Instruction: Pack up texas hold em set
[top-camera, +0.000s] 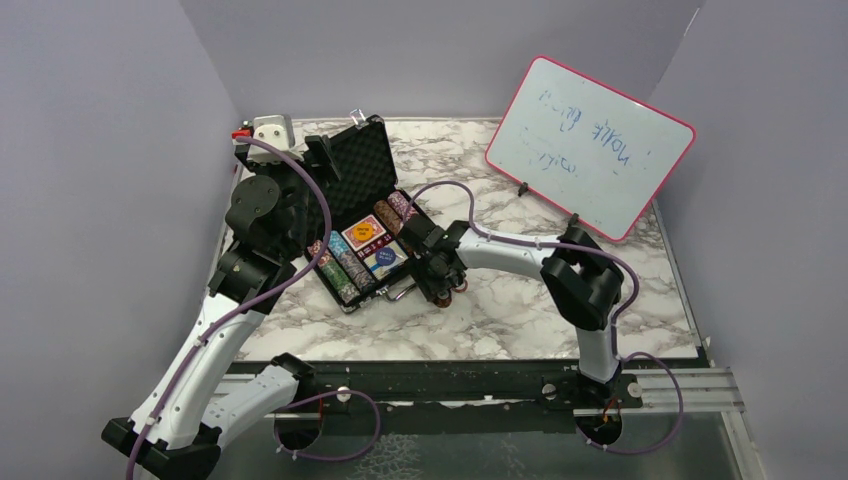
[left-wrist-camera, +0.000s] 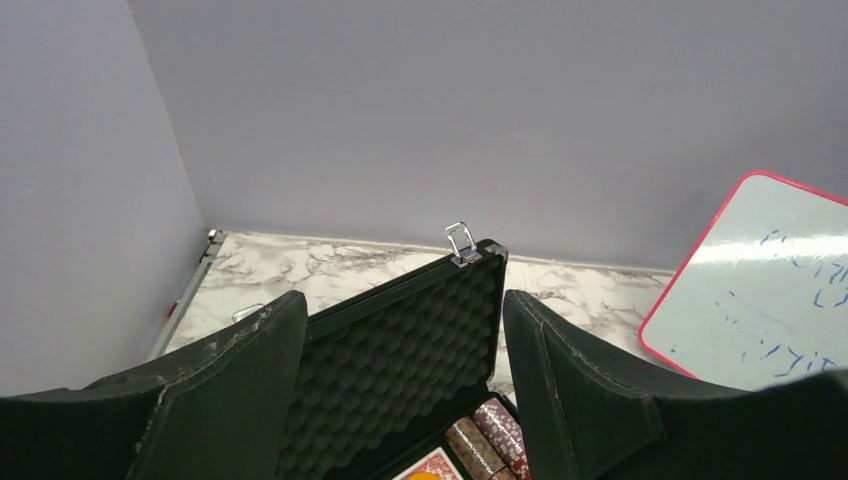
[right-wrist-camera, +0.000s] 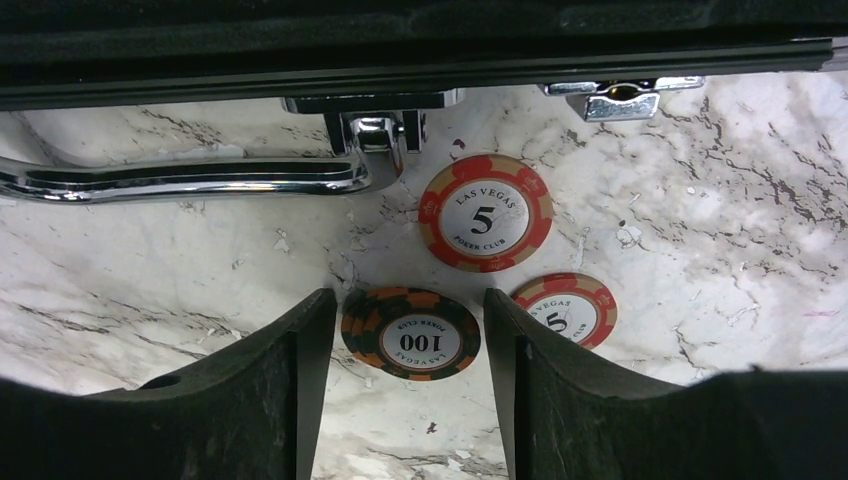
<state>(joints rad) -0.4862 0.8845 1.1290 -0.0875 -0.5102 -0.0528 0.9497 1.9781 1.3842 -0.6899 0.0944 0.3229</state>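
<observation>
The black foam-lined briefcase (top-camera: 362, 215) lies open on the marble table, lid (left-wrist-camera: 400, 360) up, holding rows of striped chips (top-camera: 345, 272), a red deck (top-camera: 364, 236) and a blue deck (top-camera: 383, 260). Its silver handle (right-wrist-camera: 190, 178) faces my right gripper (right-wrist-camera: 405, 310), which is open just above the table, jaws on either side of a small stack of black-and-orange 100 chips (right-wrist-camera: 415, 335). Two red 5 chips (right-wrist-camera: 486, 212) (right-wrist-camera: 564, 308) lie loose beside it. My left gripper (left-wrist-camera: 400, 310) is open and empty, raised in front of the case's lid.
A pink-framed whiteboard (top-camera: 590, 145) leans at the back right. Grey walls close in the left, back and right sides. A silver latch (right-wrist-camera: 620, 95) sticks out from the case's front edge. The left arm (top-camera: 262, 215) stands close to the lid.
</observation>
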